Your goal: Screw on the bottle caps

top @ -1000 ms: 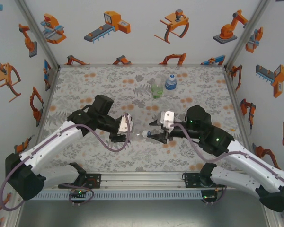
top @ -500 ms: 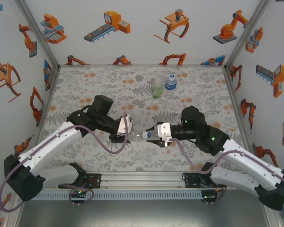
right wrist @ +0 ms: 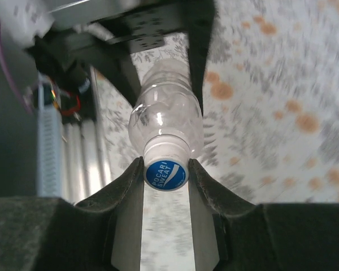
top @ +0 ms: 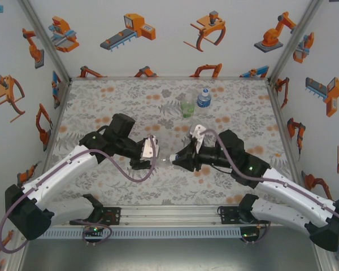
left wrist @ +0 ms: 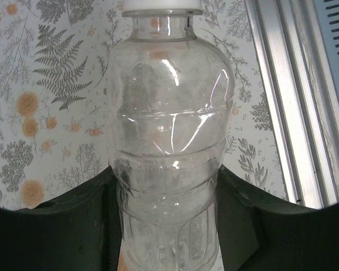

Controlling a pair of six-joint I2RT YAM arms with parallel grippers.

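Currently grips the plain bottle (top: 164, 160) in the left gripper (top: 152, 161), jaws closed around its lower body, dark fingers (left wrist: 62, 231) pressing on both flanks. Holds that bottle above the table (top: 101, 107), lying roughly level, its neck pointing away from the left gripper and toward the right gripper (top: 176, 160). Carries a cap (right wrist: 166, 172) on the plain bottle's mouth, white around the skirt with a blue printed top. Pinches that cap in the right gripper, jaws closed on it, pads (right wrist: 127, 195) touching it on either side. Lines the two grippers up along the plain bottle, left at its base end, right at its cap end. Has the green-label bottle (top: 186, 106) and the blue-label bottle (top: 203, 98) standing upright well beyond the plain bottle and a little to its right, just beside each other, the blue-label one farther right.
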